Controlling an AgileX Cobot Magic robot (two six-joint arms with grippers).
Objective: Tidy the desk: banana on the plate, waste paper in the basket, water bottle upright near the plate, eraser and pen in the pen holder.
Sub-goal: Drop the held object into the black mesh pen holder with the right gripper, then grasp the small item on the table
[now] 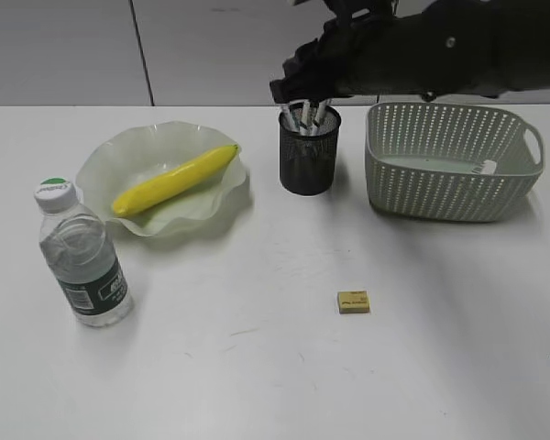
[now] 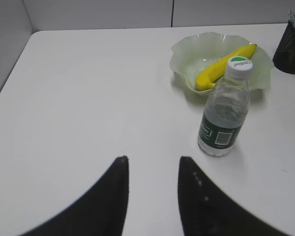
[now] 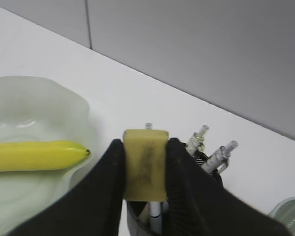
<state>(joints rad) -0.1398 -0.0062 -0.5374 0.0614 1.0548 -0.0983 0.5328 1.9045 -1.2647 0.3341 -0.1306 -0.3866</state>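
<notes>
Above pen holder (image 1: 309, 151): right gripper (image 3: 145, 169) pinching eraser (image 3: 145, 162), drop pending | second eraser (image 1: 353, 301) loose on desk (image 1: 257, 367) | banana (image 1: 174, 179) on plate (image 1: 101, 160), water bottle (image 1: 81, 257) upright beside | left gripper (image 2: 152, 196) spread, idle.

Beyond the task we saw only a pale grey wall (image 1: 211, 46) filling the top of the exterior view, from 10 to 2 o'clock, and ending where it met the desk (image 1: 257, 367). A thin dark seam (image 1: 140, 50) cut down it at about 11 o'clock. From the left wrist we saw the same grey wall at 12 o'clock, and a side panel (image 2: 7, 49) at 10 o'clock. From the right wrist, the wall filled the upper right.
</notes>
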